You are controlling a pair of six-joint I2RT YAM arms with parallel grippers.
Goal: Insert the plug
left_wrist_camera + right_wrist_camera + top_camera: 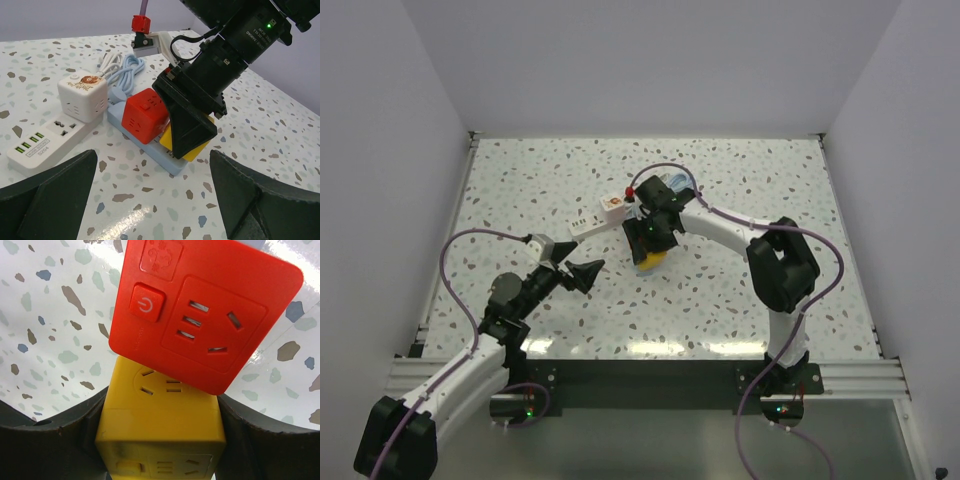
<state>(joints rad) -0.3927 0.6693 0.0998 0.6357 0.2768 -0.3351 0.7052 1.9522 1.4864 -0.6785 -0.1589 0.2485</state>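
Two grippers, five electrical items, one speckled bench (520, 180).

1. Pale blue power strip (149, 150): lies flat on the bench. It carries a red cube adapter (142, 116), and a yellow cube adapter (160, 425) touches the red one's side.
2. Right gripper (650, 254): closed on the yellow cube adapter, one finger on each side face, directly over the blue strip.
3. Left gripper (586, 273): jaws spread wide, holding nothing, well above the bench. It faces the strips and is apart from them.
4. White power strip (44, 146): green-marked ports, just beside the blue strip. A white cube adapter (82, 94) stands at its far end.
5. White and pale blue cables (122, 67): looped behind the strips.

Not legible:
- The yellow adapter's underside is covered by the right gripper, so it cannot be told whether its prongs are in the strip.
- Most of the blue strip is hidden under the cubes and the gripper.
- In the top view the right arm hides the red adapter.
- In the right wrist view the yellow adapter's near face is blurred and cut off at the bottom.
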